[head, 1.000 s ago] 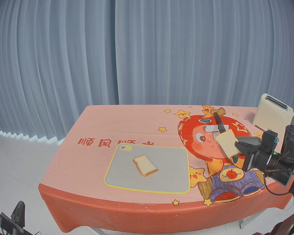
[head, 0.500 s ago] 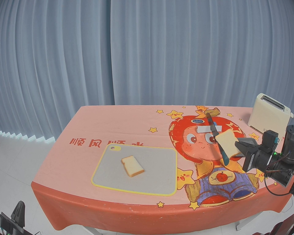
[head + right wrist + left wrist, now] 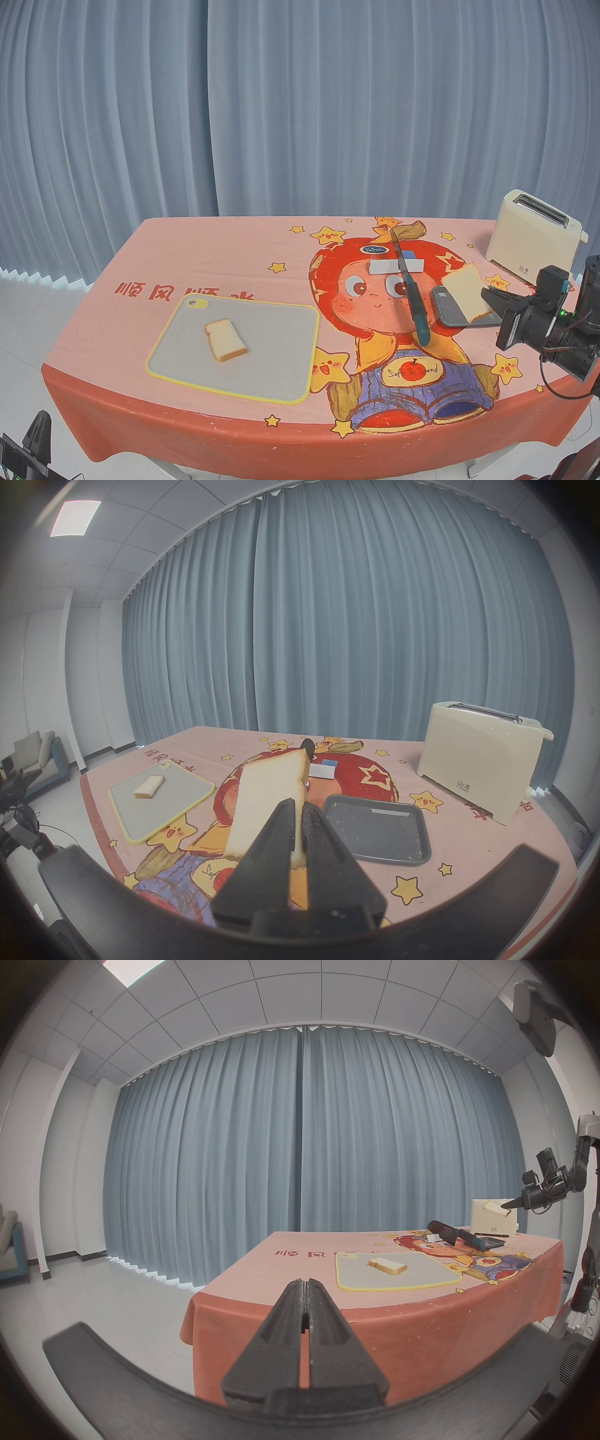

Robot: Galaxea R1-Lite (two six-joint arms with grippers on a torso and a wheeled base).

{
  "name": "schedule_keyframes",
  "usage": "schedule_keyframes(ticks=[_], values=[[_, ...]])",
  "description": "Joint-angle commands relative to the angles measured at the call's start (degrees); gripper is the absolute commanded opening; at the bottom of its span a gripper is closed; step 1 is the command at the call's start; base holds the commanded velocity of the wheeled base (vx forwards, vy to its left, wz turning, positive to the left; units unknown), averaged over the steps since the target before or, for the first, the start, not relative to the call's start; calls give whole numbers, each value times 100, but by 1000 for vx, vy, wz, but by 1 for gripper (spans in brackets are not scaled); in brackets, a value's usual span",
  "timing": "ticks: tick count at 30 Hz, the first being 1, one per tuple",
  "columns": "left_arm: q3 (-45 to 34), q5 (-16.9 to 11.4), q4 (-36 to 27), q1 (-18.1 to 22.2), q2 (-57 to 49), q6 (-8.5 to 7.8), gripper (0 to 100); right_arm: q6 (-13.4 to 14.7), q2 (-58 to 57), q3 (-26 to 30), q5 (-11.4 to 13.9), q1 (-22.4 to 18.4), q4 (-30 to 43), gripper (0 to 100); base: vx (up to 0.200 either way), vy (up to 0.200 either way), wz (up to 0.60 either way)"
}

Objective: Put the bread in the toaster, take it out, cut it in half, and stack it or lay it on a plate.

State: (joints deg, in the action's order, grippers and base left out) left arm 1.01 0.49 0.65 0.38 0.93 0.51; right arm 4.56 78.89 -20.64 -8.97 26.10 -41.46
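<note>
Pale slice (image 3: 467, 292): pinching it by one edge in right hand (image 3: 487, 294), closed firmly on it, holding it clear of the worktop (image 3: 219, 250), over or just beside tray (image 3: 445, 310), short of toaster (image 3: 534, 234).

Panning head view toward the toaster side over the last second. Sliding the whole picture leftward and bringing toaster fully into frame. Treating that as camera motion, not as moving board (image 3: 269, 365), piece (image 3: 225, 339) or knife (image 3: 409, 289). Keeping right hand at the same spot in frame meanwhile, so carrying slice along, crossing from in front of knife to in front of tray. Reading this as closing in on toaster. Judging the step as loading, not yet reaching the slot, leaving cutting and plating for later. Parking left hand (image 3: 306, 1294) low and well off the worktop, shut on nothing.

Hard to make out:
- Not seeing down into toaster slot from any view, so not telling whether empty.
- Not finding the lever.
- Covering part of tray with slice in head view.
- Not telling how deep the pinch is going, fingers hiding that edge in right wrist view.
- Not telling whether piece on board is a half or a small whole slice.
- Not identifying white block (image 3: 395, 265) lying under or against knife.
</note>
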Motion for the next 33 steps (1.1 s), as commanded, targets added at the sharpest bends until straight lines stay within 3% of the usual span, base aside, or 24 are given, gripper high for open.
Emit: schedule_keyframes(ticks=[1, 11, 24, 33], values=[[-101, 4, -3, -3, -93, 2, 0, 1, 39, -2, -26, 18, 6, 0, 0, 0, 0], [-101, 4, -3, -3, -93, 2, 0, 63, 215, -116, -210, -79, -2, 0, 0, 0, 0], [-101, 4, -3, -3, -93, 2, 0, 537, 452, -371, -281, -263, -2, 0, 0, 0, 0], [-101, 4, 6, -3, -93, 2, 0, 660, 646, -573, -272, -597, -2, 0, 0, 0, 0]])
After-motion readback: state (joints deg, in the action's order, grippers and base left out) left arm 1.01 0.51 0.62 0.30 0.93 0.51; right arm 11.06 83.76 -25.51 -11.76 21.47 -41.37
